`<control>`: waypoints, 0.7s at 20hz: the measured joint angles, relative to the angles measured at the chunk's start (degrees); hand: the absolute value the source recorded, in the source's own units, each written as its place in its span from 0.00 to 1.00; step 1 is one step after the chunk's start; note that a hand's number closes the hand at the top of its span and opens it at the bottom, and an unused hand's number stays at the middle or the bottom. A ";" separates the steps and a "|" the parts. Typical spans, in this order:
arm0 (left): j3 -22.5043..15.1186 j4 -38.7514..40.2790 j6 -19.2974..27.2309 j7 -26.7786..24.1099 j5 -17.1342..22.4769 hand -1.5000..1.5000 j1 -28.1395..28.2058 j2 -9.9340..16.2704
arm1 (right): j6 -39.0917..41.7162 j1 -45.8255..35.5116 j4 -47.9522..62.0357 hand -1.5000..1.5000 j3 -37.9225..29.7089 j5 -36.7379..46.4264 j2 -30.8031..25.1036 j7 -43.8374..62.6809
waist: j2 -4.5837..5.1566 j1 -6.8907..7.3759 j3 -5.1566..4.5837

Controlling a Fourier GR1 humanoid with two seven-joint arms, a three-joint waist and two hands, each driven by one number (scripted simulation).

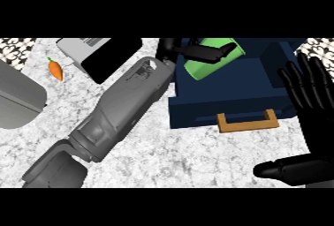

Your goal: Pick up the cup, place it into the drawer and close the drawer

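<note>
Head view, one frame. I log the marbled grey counter (195,154) first, since it carries everything else. On it, directly under and forward of my left hand, stands the dark blue drawer unit (228,95); the drawer is pulled out toward me, and its tan handle (248,122) sits on the near face, below the left hand and to the left of the right hand.

My left forearm (120,112) crosses the counter on a diagonal from the lower left up to the drawer's rear left corner. To the left of that forearm I see a grey rounded object (20,99) cut off by the edge of view; I cannot tell what it is. Above the forearm, left of the left hand, lies a flat black and white appliance (104,55).

My right hand (310,95) shows at the right edge, beside the drawer, fingers straight and pointing up, holding nothing: resting.

My left hand (205,50) is over the open drawer with its fingers curled round the green cup (209,64). The cup is tilted, lying within the drawer's outline; I cannot tell whether it touches the drawer floor.

Smallest item: an orange carrot (56,69) on the counter, well apart to the left of the left hand.
</note>
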 measured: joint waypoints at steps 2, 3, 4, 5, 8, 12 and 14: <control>-2.23 0.75 0.68 0.21 0.61 1.00 -0.05 -0.01 | 0.15 -0.12 0.65 0.00 0.49 0.44 0.30 -0.77 | 0.08 -0.33 0.00; -3.15 1.47 0.90 0.86 0.66 1.00 -0.72 0.00 | -0.04 -0.52 0.70 0.00 0.80 0.58 0.47 -0.54 | 0.14 -0.46 0.01; -4.14 1.97 1.18 0.99 0.74 0.00 -0.79 0.00 | -0.15 -0.73 0.71 0.00 0.85 0.53 0.60 -0.51 | 0.17 -0.62 0.01; -5.06 2.54 1.57 1.30 0.69 0.00 -1.11 0.00 | -0.16 -1.05 0.58 0.00 0.72 0.34 0.50 -0.36 | 0.20 -0.74 0.01; -7.49 3.39 2.64 2.13 0.91 0.00 -1.59 0.00 | -0.41 -0.55 0.26 0.00 1.59 1.01 1.18 -0.87 | 0.27 -1.12 0.02; -9.41 1.68 3.91 2.10 3.26 0.00 -1.09 0.00 | 0.21 -0.87 1.56 0.00 1.15 0.06 1.32 -2.03 | 0.39 -1.42 0.02; -9.35 1.15 3.44 0.65 4.68 0.00 -0.62 0.00 | 0.22 -1.21 1.87 0.00 1.21 -0.33 1.64 -2.28 | 0.41 -1.30 0.01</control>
